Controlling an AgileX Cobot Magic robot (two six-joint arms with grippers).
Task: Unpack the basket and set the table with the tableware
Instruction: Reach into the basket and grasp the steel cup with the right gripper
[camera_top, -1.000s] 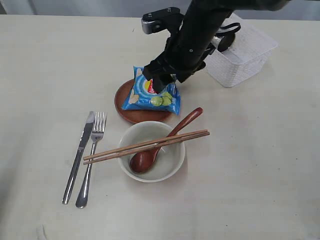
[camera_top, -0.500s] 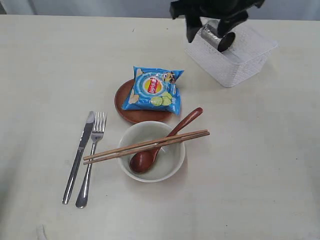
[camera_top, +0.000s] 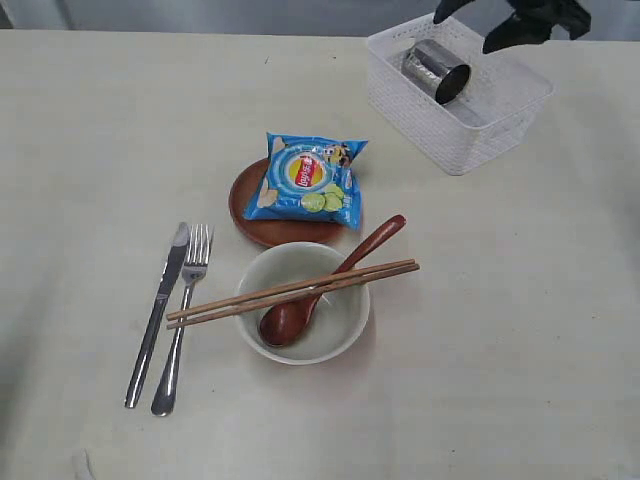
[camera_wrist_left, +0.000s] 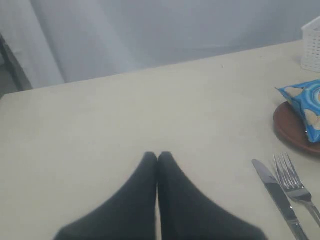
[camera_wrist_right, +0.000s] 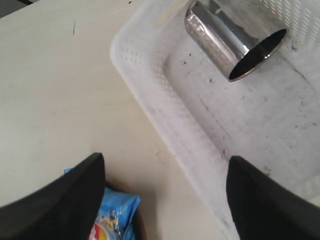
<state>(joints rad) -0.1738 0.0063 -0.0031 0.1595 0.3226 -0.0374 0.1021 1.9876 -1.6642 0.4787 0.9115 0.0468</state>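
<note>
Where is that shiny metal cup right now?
The cup lies on its side inside the white basket, at the exterior view's upper right, up and right of the chip bag.

A blue chip bag (camera_top: 306, 180) lies flat, label up; yellow-and-red logo, green slices printed below.

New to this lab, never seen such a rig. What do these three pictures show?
It is a robot with two arms, each ending in jaws. One picture looks down on the pale cream table; the other two come from cameras on the wrists. The left arm's jaws are shut and empty; the right arm's jaws are open and empty above the white perforated plastic basket, where a shiny steel cup lies on its side. On the table: a blue chip bag on a round brown plate, an off-white bowl holding a reddish-brown wooden spoon with wooden chopsticks across its rim, and a steel knife and fork.
</note>
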